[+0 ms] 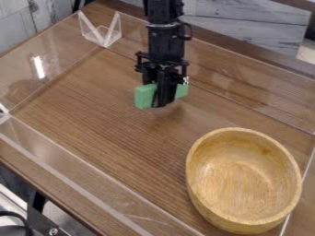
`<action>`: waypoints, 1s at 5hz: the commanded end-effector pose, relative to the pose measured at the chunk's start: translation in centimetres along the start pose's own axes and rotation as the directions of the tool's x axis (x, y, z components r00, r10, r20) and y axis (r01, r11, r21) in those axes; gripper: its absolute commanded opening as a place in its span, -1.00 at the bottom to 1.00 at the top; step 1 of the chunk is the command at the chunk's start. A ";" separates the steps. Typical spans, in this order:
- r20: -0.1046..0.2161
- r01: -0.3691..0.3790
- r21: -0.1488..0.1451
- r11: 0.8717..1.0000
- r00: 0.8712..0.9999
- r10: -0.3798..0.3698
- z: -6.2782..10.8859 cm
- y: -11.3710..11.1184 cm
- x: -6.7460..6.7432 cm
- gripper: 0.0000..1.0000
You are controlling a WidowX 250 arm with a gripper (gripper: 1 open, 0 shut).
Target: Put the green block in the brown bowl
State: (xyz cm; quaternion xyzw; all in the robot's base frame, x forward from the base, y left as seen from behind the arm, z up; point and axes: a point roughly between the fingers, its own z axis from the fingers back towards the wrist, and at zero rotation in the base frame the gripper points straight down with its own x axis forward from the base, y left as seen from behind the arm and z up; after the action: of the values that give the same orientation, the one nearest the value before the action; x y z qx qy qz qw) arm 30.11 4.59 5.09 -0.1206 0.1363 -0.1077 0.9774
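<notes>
The green block (147, 97) is a small bright bar held crosswise between the black fingers of my gripper (163, 96), which is shut on its middle. The block hangs a little above the wooden table, its two ends sticking out left and right of the fingers. My arm comes down from the top of the view, pointing steeply downward. The brown bowl (244, 178) is a large round wooden bowl at the lower right, hollow and with nothing in it, well apart from the gripper.
A wooden table (87, 120) with low clear plastic walls around it holds the scene. A clear plastic stand (99, 29) sits at the back left. The table's front edge runs along the lower left.
</notes>
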 end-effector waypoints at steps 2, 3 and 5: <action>0.093 -0.003 0.045 0.999 0.996 -0.001 3.8 -0.9 0.0 -1.00; 0.092 -0.004 0.046 0.999 0.996 -0.001 3.9 -1.2 -0.2 -1.00; 0.091 0.001 0.053 0.999 0.996 -0.005 4.0 -2.1 -0.5 -1.00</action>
State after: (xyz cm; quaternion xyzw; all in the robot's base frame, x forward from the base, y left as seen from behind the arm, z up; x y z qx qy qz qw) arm 29.67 3.56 6.37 -0.1161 0.1390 -0.0997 0.9784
